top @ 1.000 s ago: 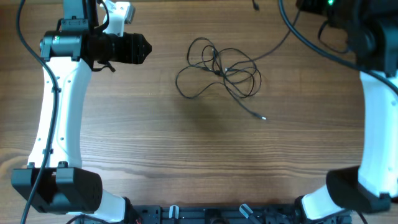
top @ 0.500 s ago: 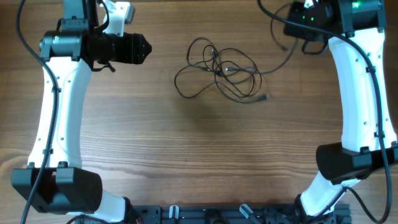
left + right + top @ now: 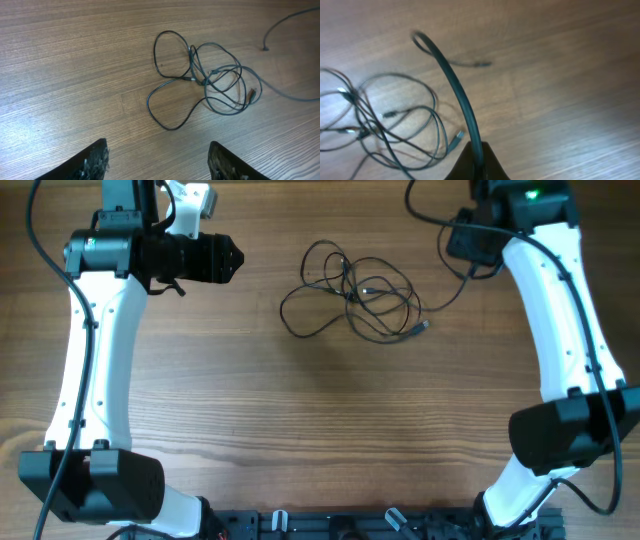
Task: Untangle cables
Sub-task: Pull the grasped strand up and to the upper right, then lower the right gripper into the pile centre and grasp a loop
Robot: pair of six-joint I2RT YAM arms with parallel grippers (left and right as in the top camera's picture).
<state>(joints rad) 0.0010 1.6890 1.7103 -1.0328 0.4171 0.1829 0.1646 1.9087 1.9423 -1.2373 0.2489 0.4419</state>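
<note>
Swinging inward at 2 o'clock, right gripper (image 3: pixel 477 150) clamped on one cable (image 3: pixel 455 85); loose plug (image 3: pixel 424 327) has slid toward 12 o'clock beside the tangled cables (image 3: pixel 350 292); left gripper (image 3: pixel 157 155) apart, idle. Knot unchanged.

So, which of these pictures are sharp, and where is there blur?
Overhead: sharp, with even light on the cables. Left wrist: cables sharp, its own fingers at the bottom soft. Right wrist: smeared by motion, the table grain streaked, and the cord near the lens out of focus.
</note>
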